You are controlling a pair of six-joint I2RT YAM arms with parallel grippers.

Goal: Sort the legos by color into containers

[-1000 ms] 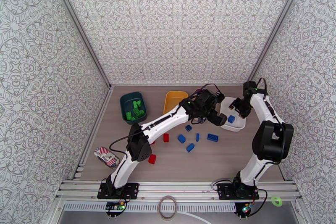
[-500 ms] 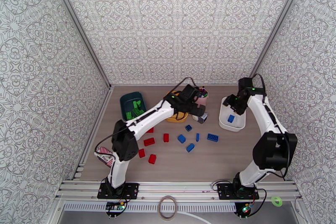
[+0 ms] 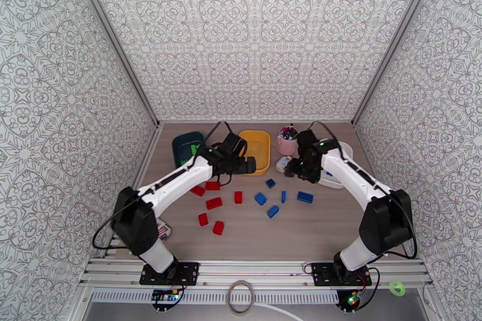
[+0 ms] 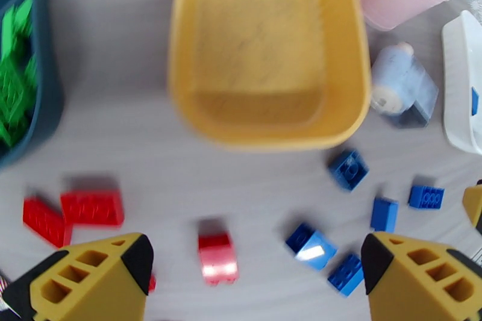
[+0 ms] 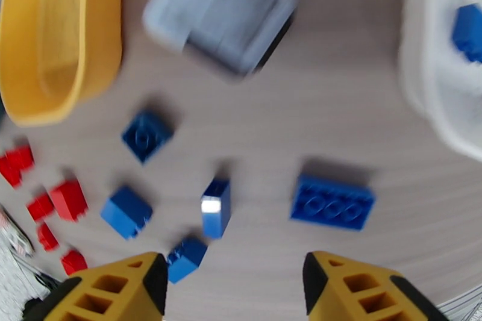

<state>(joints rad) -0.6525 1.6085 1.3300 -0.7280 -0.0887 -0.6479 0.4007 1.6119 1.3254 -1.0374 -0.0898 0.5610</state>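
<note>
left gripper (image 4: 254, 259): jaws spread wide, and we see nothing held between them. It hangs over the bench (image 3: 313, 232) just in front of the yellow tub, above the red bricks.
right gripper (image 5: 234, 268): jaws spread wide, with only the bench surface between them. It hovers over the loose blue bricks, with the grey box ahead of it and the white tub at its right.
teal tub (image 3: 184, 143): at the back left of the bench. We see green legos (image 4: 12, 75) heaped inside it.
yellow tub (image 4: 268, 135): at the back middle, just beside the teal tub. Its bare floor shows in the left wrist view.
white tub (image 5: 422, 87): at the back right, partly covered by the right arm in the top view. We see one blue brick (image 5: 467, 30) lying in it.
red legos (image 3: 214, 202): we count six loose on the bench, left of centre, in front of the teal and yellow tubs.
blue legos (image 3: 305, 197): we count five loose on the bench at centre, right of the red group. The longest lies nearest the white tub.
pink cup (image 3: 288, 138): holds pens and stands at the back between the yellow and white tubs.
grey box (image 5: 223, 9): sits just in front of the pink cup and is blurred in the right wrist view.
</note>
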